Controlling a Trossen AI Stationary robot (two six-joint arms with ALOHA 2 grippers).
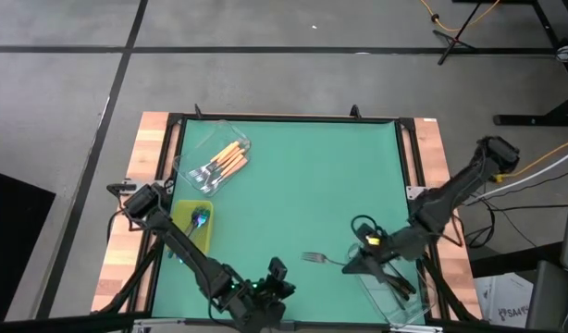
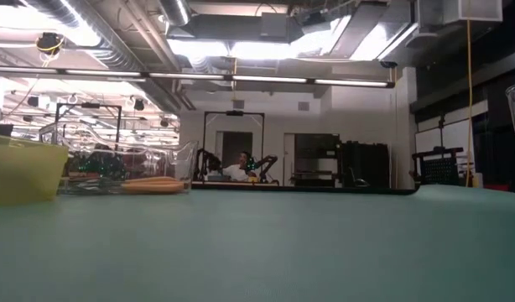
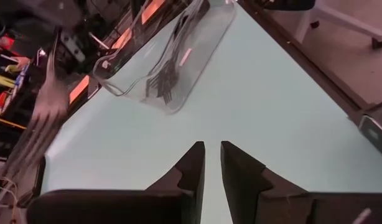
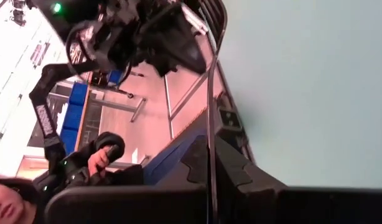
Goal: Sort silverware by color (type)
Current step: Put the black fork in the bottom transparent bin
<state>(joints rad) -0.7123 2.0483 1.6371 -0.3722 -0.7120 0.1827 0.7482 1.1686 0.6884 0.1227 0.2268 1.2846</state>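
Observation:
My right gripper (image 1: pixel 347 265) hovers over the green mat near the front right, shut on a slim grey fork (image 1: pixel 314 257) whose head points toward the table's left. The same fork shows blurred in the left wrist view (image 3: pixel 45 106). My left gripper (image 1: pixel 277 276) is at the near edge, its fingers (image 3: pixel 194 163) a narrow gap apart with nothing between them. A clear tub (image 1: pixel 215 157) at the far left holds orange-handled forks (image 1: pixel 227 162). A yellow-green tray (image 1: pixel 187 231) holds iridescent forks (image 1: pixel 199 218). Another clear tub (image 1: pixel 400 294) at the near right holds dark forks (image 3: pixel 169 68). My right gripper pinches the fork's handle (image 4: pixel 210 158) between its two fingers, near the handle's free end. The fork runs straight out ahead along the fingers, from the table's right. It sticks out roughly level, and its head (image 1: pixel 311 256) appears clear of the mat.
The middle and far right of the green mat (image 1: pixel 312 176) are bare. A dark frame rail (image 1: pixel 284 118) borders the mat, with wooden strips along both sides. Cables (image 1: pixel 363 227) lie near my right arm. A person sits beyond the near edge (image 4: pixel 7 199).

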